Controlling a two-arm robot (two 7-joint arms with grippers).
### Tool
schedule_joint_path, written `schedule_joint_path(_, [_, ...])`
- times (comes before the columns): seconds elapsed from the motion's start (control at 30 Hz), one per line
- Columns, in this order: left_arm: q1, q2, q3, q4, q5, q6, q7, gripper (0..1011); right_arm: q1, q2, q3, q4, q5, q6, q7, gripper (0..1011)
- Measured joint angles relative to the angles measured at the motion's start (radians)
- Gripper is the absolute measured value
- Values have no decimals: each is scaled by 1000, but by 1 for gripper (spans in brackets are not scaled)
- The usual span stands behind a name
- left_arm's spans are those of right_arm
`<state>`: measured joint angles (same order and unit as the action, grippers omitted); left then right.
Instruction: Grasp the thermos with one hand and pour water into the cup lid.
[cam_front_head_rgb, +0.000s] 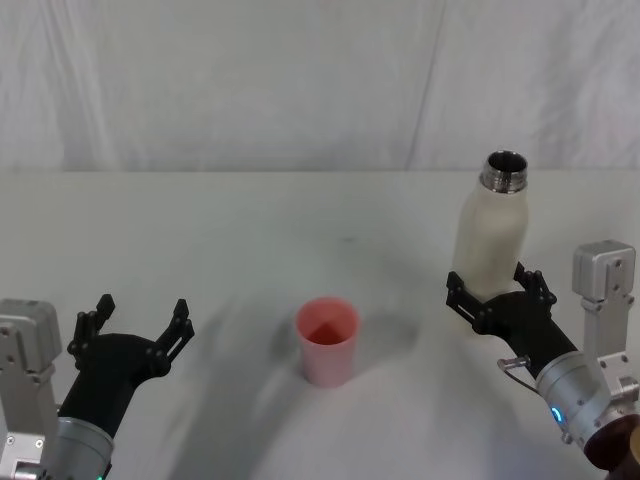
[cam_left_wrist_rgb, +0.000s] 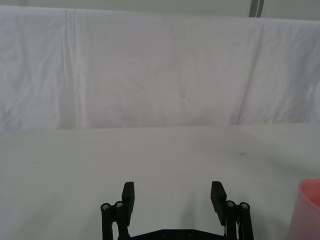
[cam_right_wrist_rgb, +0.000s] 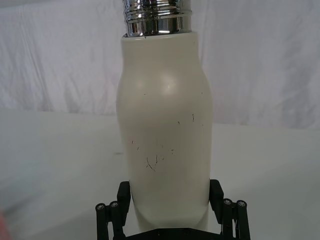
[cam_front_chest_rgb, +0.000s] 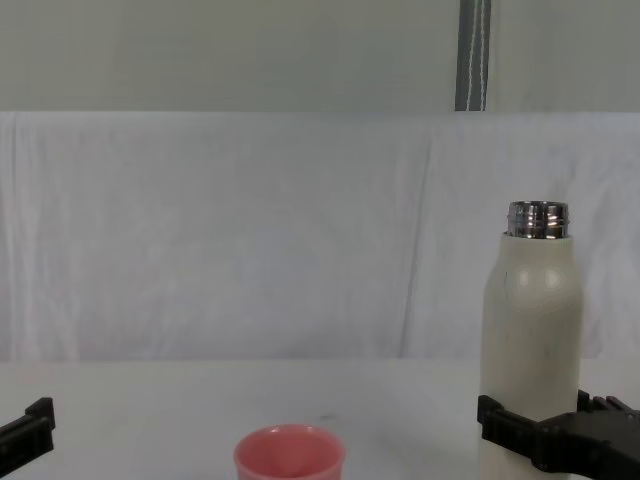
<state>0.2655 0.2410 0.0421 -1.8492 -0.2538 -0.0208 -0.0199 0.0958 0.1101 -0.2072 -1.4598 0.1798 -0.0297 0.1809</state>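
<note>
Thermos pouring turns on one relation, read from left to right across the head view. At lower left the left gripper hovers with its jaws spread and holding nothing. At lower centre the pink cup lid stands upright on the white table, mouth open. At right the thermos stands upright, long axis vertical, its steel neck uncapped. The right gripper has its open jaws around its lower body from the near side. The cup lid lies to the thermos's left, well apart, so the right arm is the nearer one to carry and tip it that way.
</note>
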Motion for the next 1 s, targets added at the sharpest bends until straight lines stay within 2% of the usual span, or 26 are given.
schedule_joint_path(0.27, [0,0,0,0,0,0,0,1001,-1,1,1,-1,0,0,0,952])
schedule_joint_path(1.0, [0,0,0,0,0,0,0,1001,-2,0,0,-2,0,0,0,947])
